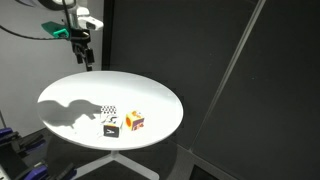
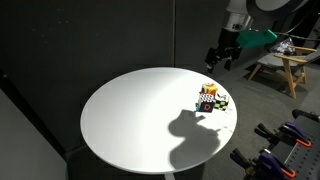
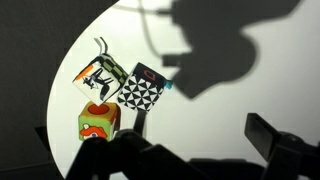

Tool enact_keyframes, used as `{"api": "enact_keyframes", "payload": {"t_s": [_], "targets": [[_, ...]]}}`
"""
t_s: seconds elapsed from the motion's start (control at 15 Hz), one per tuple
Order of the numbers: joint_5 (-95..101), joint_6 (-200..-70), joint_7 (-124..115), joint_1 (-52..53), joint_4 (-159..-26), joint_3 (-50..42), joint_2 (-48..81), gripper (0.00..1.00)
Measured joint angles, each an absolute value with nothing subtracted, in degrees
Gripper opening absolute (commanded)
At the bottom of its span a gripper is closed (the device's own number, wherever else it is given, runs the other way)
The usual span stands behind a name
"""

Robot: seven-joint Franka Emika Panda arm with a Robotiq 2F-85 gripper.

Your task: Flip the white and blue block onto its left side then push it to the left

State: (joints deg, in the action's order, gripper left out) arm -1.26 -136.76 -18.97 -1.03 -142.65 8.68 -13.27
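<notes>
Gripper [image 1: 87, 57] hangs high over the far rim of the round white bench [image 1: 125, 85], well clear of its surface and holding nothing. In the wrist view my two dark fingers [image 3: 272, 135] stand wide apart at the lower edge with only bench between them. The small white and blue block [image 3: 138, 93] sits on the bench with its checkered white face turned up and a dark blue side showing, seen in both exterior views [image 1: 110, 112] [image 2: 221, 99]. It is packed into a tight cluster with a black cube with a white mark [image 1: 112, 127], whose top face reads pale with a black scribble from the wrist, and an orange, yellow and red cube [image 1: 134, 121]. My arm's shadow [image 1: 68, 110] falls across the bench beside the cluster.
</notes>
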Motion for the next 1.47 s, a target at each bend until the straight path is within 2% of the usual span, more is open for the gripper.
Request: {"api": "enact_keyframes", "payload": {"t_s": [0.6,1.47], "targets": [[4.5,-136.5,-20.9,-1.0,-135.9,6.3,-1.1,1.0],[4.6,-136.2,-20.8,-0.4,-135.0,4.8,1.7,1.0]]}}
